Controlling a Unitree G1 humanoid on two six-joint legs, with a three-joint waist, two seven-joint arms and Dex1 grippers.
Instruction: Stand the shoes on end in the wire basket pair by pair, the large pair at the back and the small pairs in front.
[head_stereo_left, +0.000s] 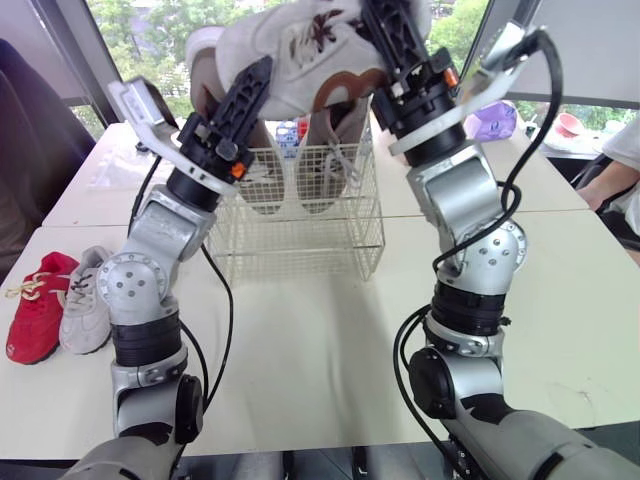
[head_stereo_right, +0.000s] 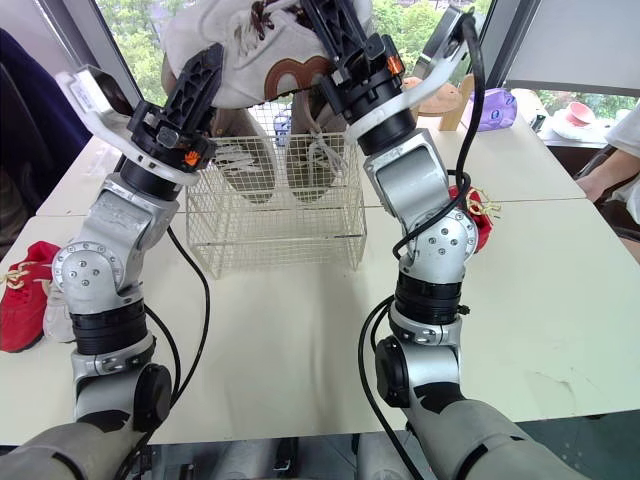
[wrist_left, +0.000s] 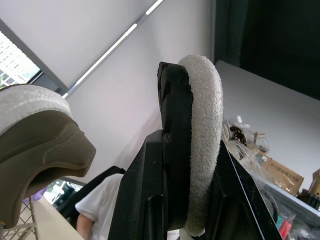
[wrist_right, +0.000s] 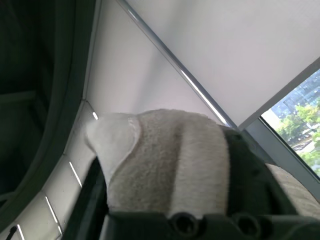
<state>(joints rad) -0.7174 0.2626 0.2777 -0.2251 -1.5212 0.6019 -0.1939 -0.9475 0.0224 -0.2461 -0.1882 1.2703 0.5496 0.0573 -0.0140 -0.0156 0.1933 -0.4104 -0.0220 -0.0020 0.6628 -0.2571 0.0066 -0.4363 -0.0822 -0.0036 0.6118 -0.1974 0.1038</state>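
A small white sneaker (head_stereo_left: 300, 45) with brown patches hangs high above the wire basket (head_stereo_left: 300, 235). My right gripper (head_stereo_left: 390, 25) is closing on its suede upper (wrist_right: 165, 155). My left gripper (head_stereo_left: 255, 80) points upward at the sneaker's other end, shut on a white suede edge (wrist_left: 205, 140); I cannot tell whether that edge belongs to the same sneaker. Two pale laced shoes (head_stereo_left: 265, 175) (head_stereo_left: 325, 170) stand on end inside the basket. A small red shoe (head_stereo_left: 38, 305) and a small grey-white shoe (head_stereo_left: 85, 300) lie on the table at the far left.
Another red shoe (head_stereo_right: 482, 215) lies on the table behind my right arm. A purple object (head_stereo_left: 492, 120) sits at the back right. A person's arm (head_stereo_left: 615, 165) shows at the right edge. The table (head_stereo_left: 320, 340) is bare in front of the basket.
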